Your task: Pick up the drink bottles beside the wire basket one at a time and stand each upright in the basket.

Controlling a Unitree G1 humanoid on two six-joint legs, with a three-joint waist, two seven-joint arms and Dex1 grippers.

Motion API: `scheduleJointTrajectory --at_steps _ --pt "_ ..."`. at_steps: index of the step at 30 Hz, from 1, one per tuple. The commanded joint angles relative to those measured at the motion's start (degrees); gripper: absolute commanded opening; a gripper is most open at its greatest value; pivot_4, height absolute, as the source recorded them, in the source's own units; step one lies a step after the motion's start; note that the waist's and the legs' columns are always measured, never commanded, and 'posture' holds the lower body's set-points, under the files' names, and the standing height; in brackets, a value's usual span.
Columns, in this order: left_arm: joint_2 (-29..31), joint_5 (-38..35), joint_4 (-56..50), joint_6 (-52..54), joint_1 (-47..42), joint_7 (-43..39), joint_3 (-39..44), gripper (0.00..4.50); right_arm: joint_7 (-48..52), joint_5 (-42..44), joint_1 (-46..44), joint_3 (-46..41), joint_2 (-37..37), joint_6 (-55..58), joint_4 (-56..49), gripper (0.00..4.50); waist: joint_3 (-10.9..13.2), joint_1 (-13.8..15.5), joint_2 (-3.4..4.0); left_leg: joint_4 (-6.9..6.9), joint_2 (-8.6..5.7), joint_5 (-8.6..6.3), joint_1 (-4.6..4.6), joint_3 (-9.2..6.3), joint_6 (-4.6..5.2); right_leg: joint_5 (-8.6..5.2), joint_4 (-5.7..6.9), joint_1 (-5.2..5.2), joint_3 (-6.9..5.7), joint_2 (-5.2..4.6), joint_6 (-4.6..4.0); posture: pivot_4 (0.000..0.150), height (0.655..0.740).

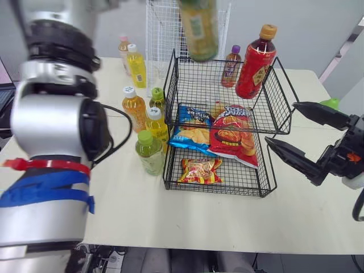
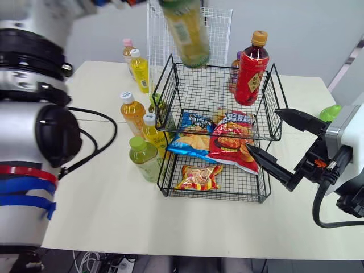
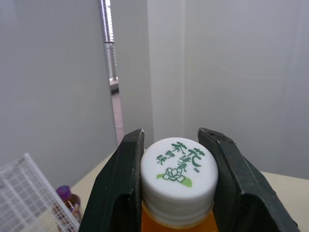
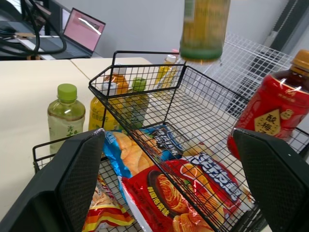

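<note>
Lined up on the tabletop [image 1: 170, 216] at 9 o'clock of the wire basket [image 1: 284, 79]: spare bottles [image 1: 149, 151]. Pinched by its cap in the left claw [image 3: 171, 137], hanging long-axis vertical at the claw's 6 o'clock, over the upper tier [image 1: 216, 85]: a yellow tea bottle [image 1: 199, 28]. Idling at the basket's 3 o'clock, spread wide: the right claw [image 1: 281, 125].

Green Chinese characters, one of them 花, sit above a small flower drawing on the white bottle cap [image 3: 178, 166] at the lower centre of the left wrist view. At the right edge of the right wrist view, the red bottle [image 4: 270, 121] bears a gold diamond reading 酸梅. The white lettering on the red snack bag [image 4: 193, 186] is partly legible.
</note>
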Motion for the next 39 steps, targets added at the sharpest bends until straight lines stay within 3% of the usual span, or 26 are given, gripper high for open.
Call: scheduleJointTrajectory --at_steps 1,12,22,32,39 --pt "-3.37 2.45 3.42 -6.55 -2.26 3.59 1.26 1.35 -4.19 0.61 -0.34 -1.83 -0.62 -1.93 -0.94 4.50 0.01 -0.07 0.00 -0.02 0.00 0.00 -0.01 0.01 0.00 0.00 0.00 -0.03 0.01 0.00 0.00 0.150 0.7360" --pt "-9.10 7.53 10.19 -13.88 -1.01 9.62 2.87 1.35 -6.73 -0.46 1.59 -2.54 -1.43 -2.82 -1.45 4.50 0.02 0.08 0.01 -0.25 -0.06 0.01 -0.11 0.04 -0.01 0.02 -0.05 -0.15 0.05 0.00 -0.04 0.150 0.7360" --pt "-10.41 8.89 10.56 -14.97 -0.83 8.47 4.41 1.35 -6.34 2.51 2.02 -4.85 -3.63 -2.77 -0.83 4.50 0.02 0.08 0.01 -0.25 -0.07 0.01 -0.10 0.04 -0.01 0.03 -0.04 -0.14 0.04 -0.02 -0.06 0.150 0.7360" --pt "-8.46 9.09 9.47 -14.68 -1.00 4.83 6.50 4.36 -5.42 2.84 3.53 -6.28 -3.44 -3.08 -1.11 4.50 0.01 0.09 0.02 -0.25 -0.07 0.01 0.00 0.04 -0.01 0.03 -0.02 -0.05 0.05 -0.02 -0.06 0.150 0.7360" --pt "-3.08 10.02 6.51 -14.49 0.22 -0.10 5.39 4.47 -4.81 2.34 3.58 -5.91 -3.36 -3.72 -0.83 4.50 0.01 -0.02 0.02 -0.25 -0.06 0.01 0.03 0.04 -0.01 0.04 -0.01 -0.05 0.05 -0.01 -0.09 0.150 0.7360"
